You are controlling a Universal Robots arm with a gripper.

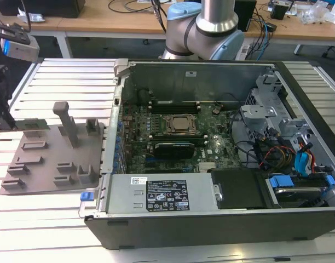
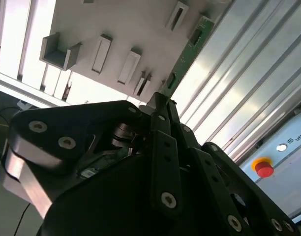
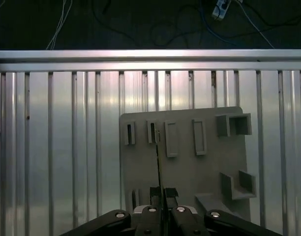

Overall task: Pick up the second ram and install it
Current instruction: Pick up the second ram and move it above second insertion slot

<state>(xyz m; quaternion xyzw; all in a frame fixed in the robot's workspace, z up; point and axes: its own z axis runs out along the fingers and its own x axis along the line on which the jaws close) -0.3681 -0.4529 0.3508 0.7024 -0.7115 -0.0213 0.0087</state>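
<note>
Clamping the second ram (image 2: 187,53), gripper (image 3: 160,190) hovers over holder plate (image 3: 199,172).

We find the holder plate (image 1: 47,164) lying on the bench (image 1: 63,82), to the exterior view's left of the open computer case (image 1: 211,233). The motherboard (image 1: 211,148) sits inside the case, and the arm base (image 1: 211,27) stands behind it. At the plate's far corner, the end effector (image 1: 6,126) clamps the second ram (image 1: 35,125).

Grey holder plate (image 1: 47,161) on slatted table (image 1: 69,82); open computer case (image 1: 211,231) beside it, motherboard (image 1: 217,148) exposed.
</note>
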